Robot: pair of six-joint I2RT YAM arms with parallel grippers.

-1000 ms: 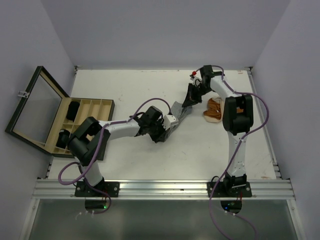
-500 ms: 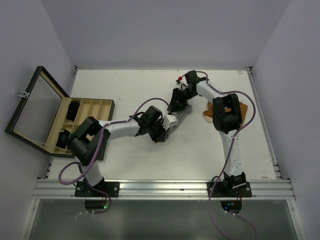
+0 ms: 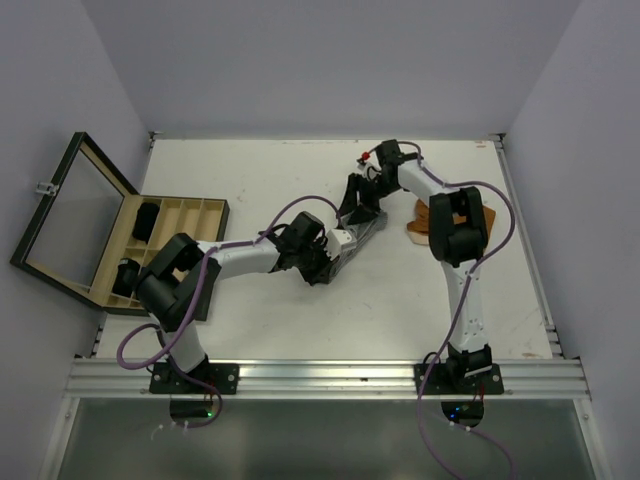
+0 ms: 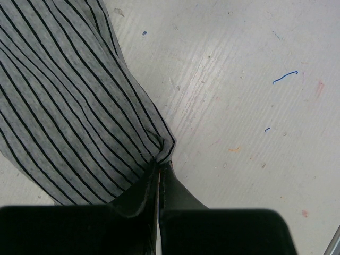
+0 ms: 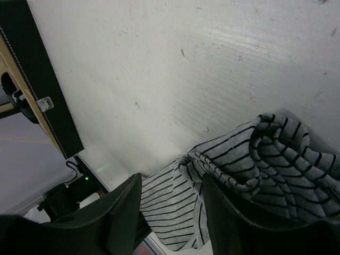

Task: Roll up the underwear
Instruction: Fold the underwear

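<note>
Since a second ago the right gripper point(image 3: 358, 196) has swung left from the tabletop's point(image 3: 250, 170) far right. Its jaws now stand apart over the bunched far end of the grey striped underwear point(image 3: 365, 228), mid-tabletop. The left gripper point(image 4: 159, 178) is clamped on the near corner. The cloth looks light, limp and prone to unrolling, so it is best gripped at the hems.

The underwear point(image 4: 69, 106) is soft grey knit cloth with thin black stripes, matt and creased. The table point(image 4: 255, 133) is white, matt and faintly ribbed, flecked with small coloured marks. The left gripper point(image 4: 160, 171) has smooth black fingers point(image 4: 183, 204) with a dull sheen. The box point(image 3: 190, 214) is pale wood, dark-framed, its lid point(image 3: 68, 218) glass.
</note>
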